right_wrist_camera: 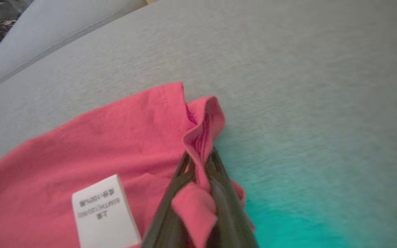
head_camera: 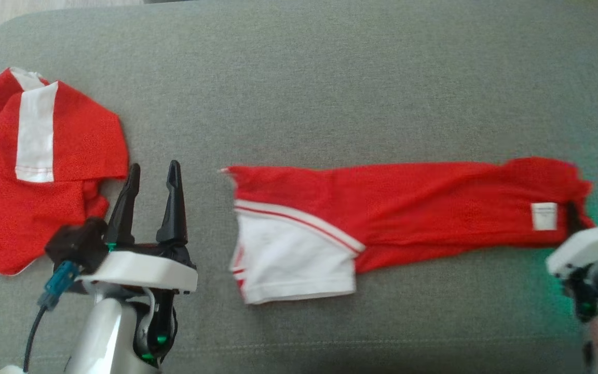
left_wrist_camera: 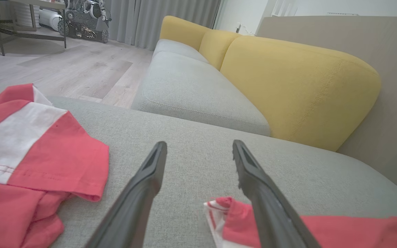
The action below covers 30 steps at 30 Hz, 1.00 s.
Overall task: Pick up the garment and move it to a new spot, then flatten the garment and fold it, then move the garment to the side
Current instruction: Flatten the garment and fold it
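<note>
The garment (head_camera: 408, 202) is red with a white panel (head_camera: 288, 259) at its left end. It lies stretched out lengthwise across the grey cushion (head_camera: 330, 78). A white label (head_camera: 544, 216) sits near its right end. My right gripper (right_wrist_camera: 200, 162) is shut on a pinched fold of red cloth at that right edge, beside the label (right_wrist_camera: 105, 213); in the head view its dark finger (head_camera: 571, 218) meets the cloth. My left gripper (head_camera: 153, 174) stands open just left of the garment's left end (left_wrist_camera: 226, 213), holding nothing.
A second red-and-white garment (head_camera: 44, 171) lies crumpled at the cushion's left side, close to my left fingers (left_wrist_camera: 143, 193). Beyond the cushion stand a yellow sofa back (left_wrist_camera: 288, 86), a grey seat (left_wrist_camera: 191, 89) and wooden floor (left_wrist_camera: 64, 69).
</note>
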Tool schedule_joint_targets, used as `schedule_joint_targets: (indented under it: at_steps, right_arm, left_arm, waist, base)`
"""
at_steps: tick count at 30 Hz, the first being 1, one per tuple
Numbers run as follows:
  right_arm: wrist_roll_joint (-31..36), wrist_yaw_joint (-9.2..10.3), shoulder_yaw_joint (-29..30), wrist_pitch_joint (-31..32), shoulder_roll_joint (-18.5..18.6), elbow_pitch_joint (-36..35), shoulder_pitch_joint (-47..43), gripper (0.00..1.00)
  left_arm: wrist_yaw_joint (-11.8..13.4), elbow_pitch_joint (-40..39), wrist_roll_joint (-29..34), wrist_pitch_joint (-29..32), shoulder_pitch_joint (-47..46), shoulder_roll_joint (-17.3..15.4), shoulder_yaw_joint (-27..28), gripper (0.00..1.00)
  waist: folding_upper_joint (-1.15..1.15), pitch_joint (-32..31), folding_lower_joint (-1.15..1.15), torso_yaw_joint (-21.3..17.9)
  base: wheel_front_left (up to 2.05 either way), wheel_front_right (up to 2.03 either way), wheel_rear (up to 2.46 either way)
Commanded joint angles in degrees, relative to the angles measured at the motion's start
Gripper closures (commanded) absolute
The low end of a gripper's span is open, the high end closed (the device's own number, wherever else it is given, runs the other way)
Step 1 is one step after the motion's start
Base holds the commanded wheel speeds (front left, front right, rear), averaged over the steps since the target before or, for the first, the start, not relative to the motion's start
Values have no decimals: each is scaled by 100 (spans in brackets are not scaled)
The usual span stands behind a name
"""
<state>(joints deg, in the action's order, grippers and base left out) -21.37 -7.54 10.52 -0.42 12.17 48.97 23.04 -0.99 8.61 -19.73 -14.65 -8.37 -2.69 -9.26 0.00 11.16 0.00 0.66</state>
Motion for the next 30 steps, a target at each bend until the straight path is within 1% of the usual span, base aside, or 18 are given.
schedule_joint_targets:
  at_steps: [1,3,6,8,10,12,16,20,22,26,28,30]
  right_arm:
    - [56,5,8,-98,255,-95,95,100]
    - [262,5,319,-262,441,49,167,100]
    - [856,5,939,-597,730,296,309,100]
    - [1219,5,1314,-751,751,409,429,100]
    - [1500,5,1483,-789,626,441,538,100]
    - [1676,5,1509,-740,466,415,616,100]
    - [1694,5,1336,-548,24,126,734,100]
    - [1229,5,830,-65,-585,-471,724,100]
    - [889,5,487,250,-767,-891,625,100]
    - [-104,5,-235,937,-915,-1832,271,100]
    - [-847,5,-690,1215,-924,-2247,43,100]
    - [-1506,5,-1112,1360,-926,-2568,-191,100]
  left_arm:
    - [27,-193,-6,-35,-208,-20,167,0]
    - [30,-190,-11,-35,-206,-20,162,0]
    - [30,-180,-33,-35,-209,-20,143,0]
    - [36,-176,-57,-35,-208,-20,127,0]
    - [47,-163,-81,-35,-196,-20,117,0]
    - [58,-148,-103,-35,-170,-20,114,0]
    - [82,-124,-147,-35,-92,-19,131,0]
    - [102,-129,-177,-35,1,-19,152,0]
    - [110,-133,-196,-35,45,-19,142,0]
    - [116,-124,-235,-35,99,-19,96,0]
    - [119,-111,-251,-35,116,-19,64,0]
    - [120,-105,-263,-35,136,-19,38,0]
  waist:
    - [0,-3,0,-9]
    - [0,-9,0,-27]
    - [0,-32,0,-36]
    - [0,-64,0,-35]
    - [0,-112,0,-40]
    - [0,-172,0,-51]
    - [0,-327,0,-104]
    - [0,-484,0,-176]
    - [0,-559,0,-195]
    - [0,-684,0,-190]
    - [0,-731,0,-162]
    - [0,-773,0,-130]
  base:
    - [0,0,0]
    - [0,0,0]
    - [0,0,0]
    - [0,0,0]
    - [0,0,0]
    - [0,0,0]
    - [0,0,0]
    - [0,0,0]
    - [0,0,0]
    - [0,0,0]
    - [0,0,0]
    - [0,0,0]
